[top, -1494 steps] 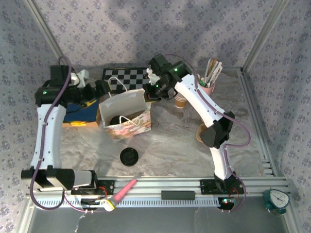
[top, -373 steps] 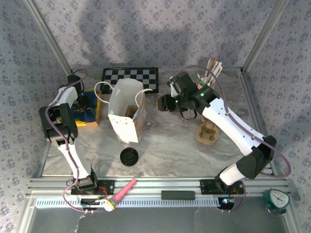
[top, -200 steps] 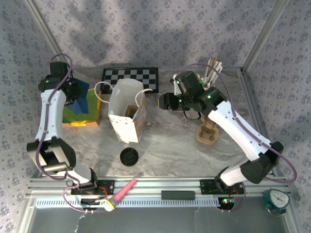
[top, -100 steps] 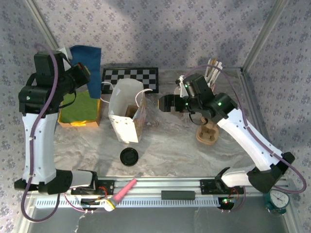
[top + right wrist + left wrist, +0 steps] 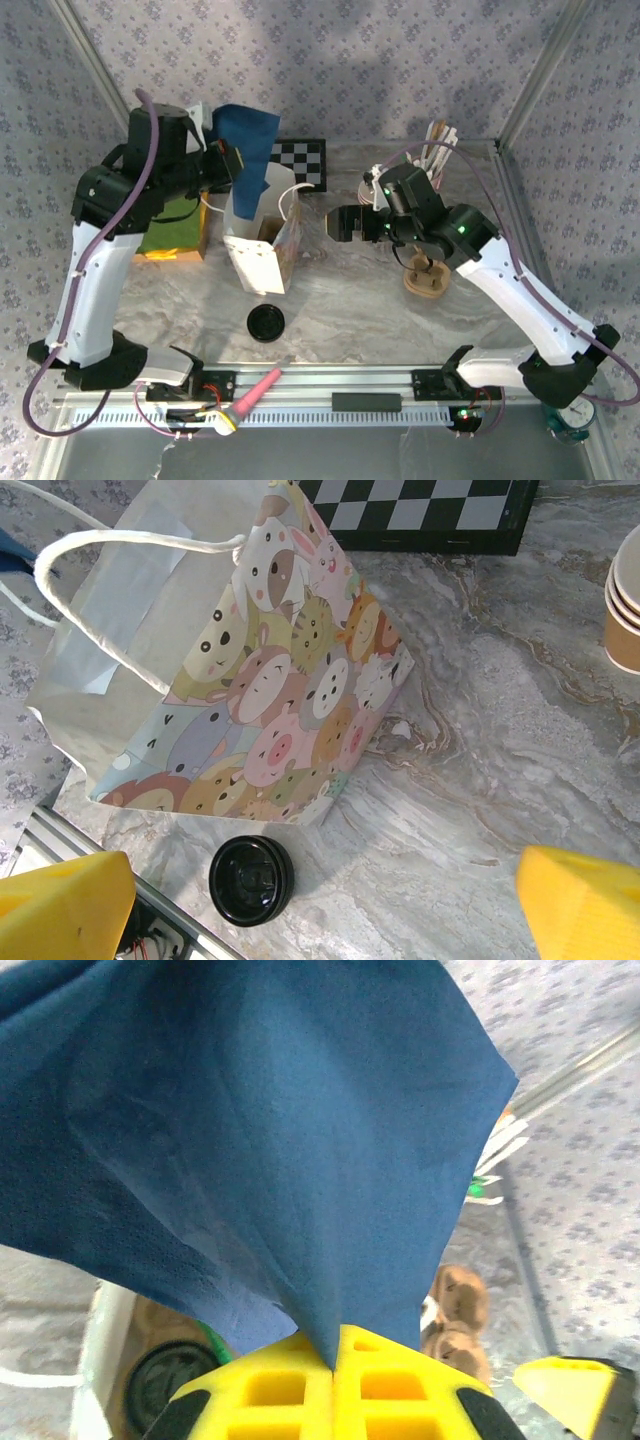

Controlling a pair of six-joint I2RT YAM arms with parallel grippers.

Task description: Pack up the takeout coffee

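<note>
Behind the blue napkin (image 5: 250, 1130), most of the paper bag (image 5: 95, 1350) hidden; dark round shape (image 5: 165, 1385) inside too covered to name. In right wrist view, cup stack (image 5: 625, 605) cut by right edge, chessboard (image 5: 420, 505) by top edge.

the space is enclosed by walls (image 5: 400, 70) covered in a pale grey-lilac pattern of small flowers, and soft shadows are cast across the back one. slanting aluminium posts (image 5: 540, 75) are set at the rear corners. the table top (image 5: 350, 310) is finished in a grey marble pattern and is edged at the near side by a slotted aluminium rail (image 5: 330, 378).
</note>
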